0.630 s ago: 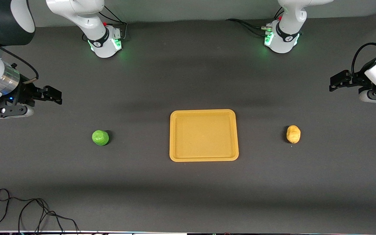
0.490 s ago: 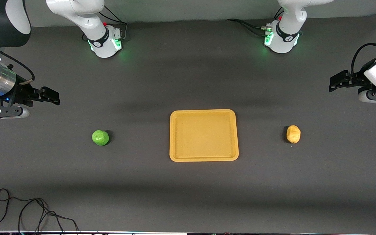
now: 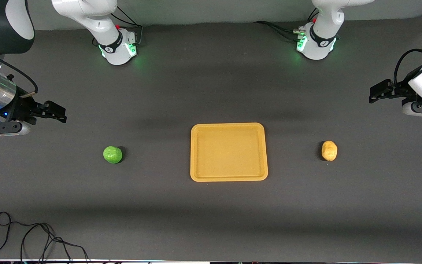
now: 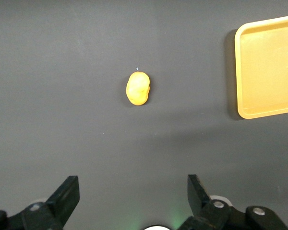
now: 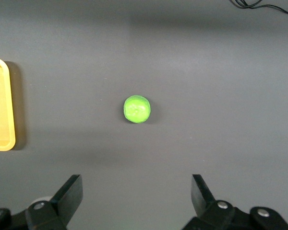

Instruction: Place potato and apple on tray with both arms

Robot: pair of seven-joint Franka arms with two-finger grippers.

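Glossy round apple (image 3: 113, 154) & lumpy oval potato (image 3: 329, 150) sat beside flat rimmed tray (image 3: 229, 178). Right gripper (image 5: 134, 199) hung spread over table near apple; left gripper (image 4: 132, 199) spread near potato, both empty.

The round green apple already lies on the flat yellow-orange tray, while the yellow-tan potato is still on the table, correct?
Not quite. The round green apple lies on the dark table, apart from the empty flat yellow-orange tray, toward the right arm's end, as the front view shows. The yellow-tan potato is on the table.
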